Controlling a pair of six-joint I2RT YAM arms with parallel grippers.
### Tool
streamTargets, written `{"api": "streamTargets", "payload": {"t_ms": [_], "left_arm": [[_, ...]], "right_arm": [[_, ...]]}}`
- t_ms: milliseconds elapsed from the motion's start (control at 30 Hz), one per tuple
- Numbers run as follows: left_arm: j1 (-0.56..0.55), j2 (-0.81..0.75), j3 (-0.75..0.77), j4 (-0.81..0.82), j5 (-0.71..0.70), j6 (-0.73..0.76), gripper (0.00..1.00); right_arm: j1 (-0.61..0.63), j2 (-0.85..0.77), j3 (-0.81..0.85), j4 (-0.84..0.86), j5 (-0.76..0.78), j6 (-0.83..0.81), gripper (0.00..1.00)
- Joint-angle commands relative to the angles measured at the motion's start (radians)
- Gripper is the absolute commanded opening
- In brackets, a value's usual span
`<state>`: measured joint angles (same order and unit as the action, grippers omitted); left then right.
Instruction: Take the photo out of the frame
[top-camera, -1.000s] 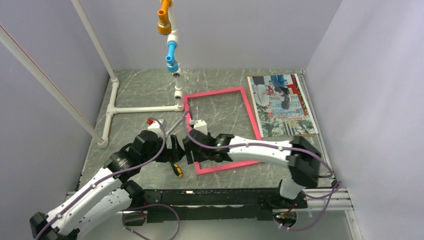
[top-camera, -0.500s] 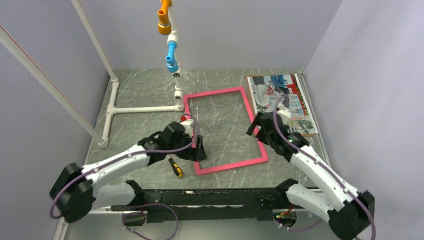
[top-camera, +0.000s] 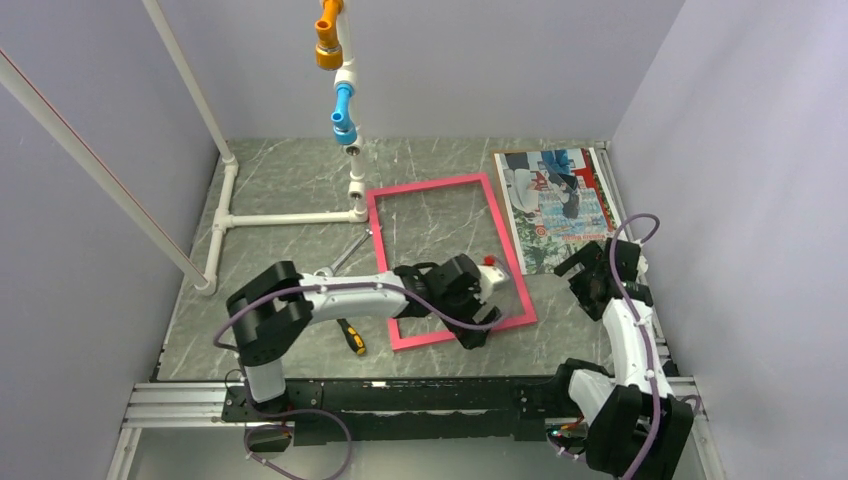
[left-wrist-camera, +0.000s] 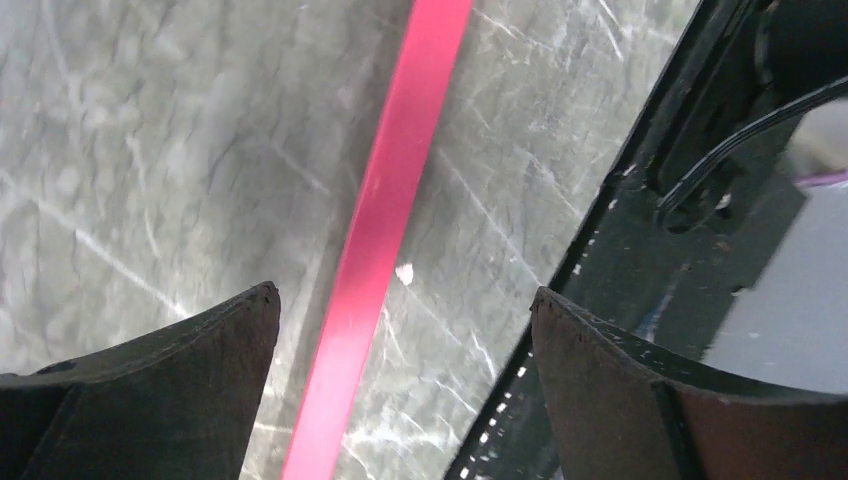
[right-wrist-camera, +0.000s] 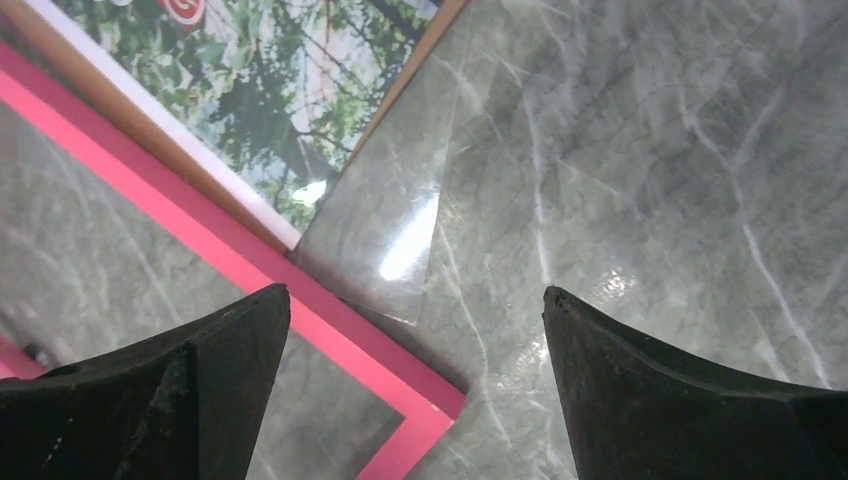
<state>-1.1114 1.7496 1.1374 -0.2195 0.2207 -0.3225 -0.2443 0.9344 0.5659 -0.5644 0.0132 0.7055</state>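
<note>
The pink-red frame (top-camera: 378, 245) lies flat with only the marble table showing through its opening. The photo (top-camera: 556, 205) lies to its right at the back, on a brown board, with a clear sheet (right-wrist-camera: 385, 250) sticking out at its near end. My left gripper (top-camera: 475, 326) hovers open over the frame's near bar (left-wrist-camera: 390, 230), close to the near right corner, touching nothing. My right gripper (top-camera: 580, 270) is open above the table just right of that corner (right-wrist-camera: 425, 405), near the photo's front edge (right-wrist-camera: 270, 130), and holds nothing.
A white pipe stand (top-camera: 290, 216) with orange and blue fittings rises at the back left. A yellow-handled screwdriver (top-camera: 350, 335) and a metal tool (top-camera: 350, 252) lie left of the frame. The black rail (top-camera: 400, 385) runs along the near edge, and walls close in on both sides.
Both grippers left the frame's near left corner. The right arm swung to the right by the photo and opened; the left arm reached across to the frame's near right part.
</note>
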Motion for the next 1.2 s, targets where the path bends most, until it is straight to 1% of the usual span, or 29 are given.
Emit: {"api": "streamTargets", "payload": {"t_ms": [0, 100, 200, 300, 400, 467, 533, 600, 733, 767, 800, 967, 1100, 1167], "left_arm": [[-0.081, 0.072, 0.107, -0.064, -0.136, 0.249, 0.98], [-0.110, 0.129, 0.130, -0.076, -0.174, 0.295, 0.98], [-0.125, 0.177, 0.145, -0.087, -0.233, 0.303, 0.96], [-0.135, 0.218, 0.154, -0.091, -0.296, 0.296, 0.92], [-0.149, 0.240, 0.145, -0.076, -0.344, 0.298, 0.83], [-0.156, 0.252, 0.145, -0.073, -0.364, 0.300, 0.72], [-0.158, 0.258, 0.142, -0.071, -0.367, 0.301, 0.55], [-0.160, 0.251, 0.134, -0.062, -0.357, 0.303, 0.41], [-0.162, 0.221, 0.109, -0.042, -0.345, 0.281, 0.04], [-0.163, 0.210, 0.105, -0.042, -0.348, 0.270, 0.00], [-0.164, 0.196, 0.101, -0.042, -0.351, 0.265, 0.00], [-0.166, 0.113, 0.057, -0.013, -0.369, 0.235, 0.00], [-0.166, 0.027, 0.017, 0.017, -0.397, 0.212, 0.00], [-0.166, -0.025, -0.010, 0.038, -0.418, 0.205, 0.00]], "right_arm": [[-0.114, 0.022, -0.011, 0.106, -0.159, -0.060, 0.97], [-0.229, 0.051, -0.049, 0.204, -0.279, -0.074, 0.93], [-0.297, 0.075, -0.091, 0.285, -0.370, -0.071, 0.87], [-0.331, 0.114, -0.106, 0.317, -0.394, -0.080, 0.86], [-0.360, 0.152, -0.128, 0.356, -0.434, -0.086, 0.83], [-0.371, 0.163, -0.142, 0.380, -0.442, -0.104, 0.83], [-0.390, 0.171, -0.152, 0.391, -0.459, -0.121, 0.83], [-0.418, 0.189, -0.164, 0.414, -0.503, -0.139, 0.83], [-0.443, 0.228, -0.178, 0.467, -0.593, -0.158, 0.83], [-0.444, 0.239, -0.188, 0.492, -0.621, -0.151, 0.83], [-0.443, 0.250, -0.193, 0.515, -0.654, -0.147, 0.83], [-0.446, 0.280, -0.237, 0.605, -0.725, -0.135, 0.82], [-0.446, 0.293, -0.274, 0.706, -0.796, -0.094, 0.82], [-0.446, 0.309, -0.279, 0.723, -0.814, -0.086, 0.82]]}}
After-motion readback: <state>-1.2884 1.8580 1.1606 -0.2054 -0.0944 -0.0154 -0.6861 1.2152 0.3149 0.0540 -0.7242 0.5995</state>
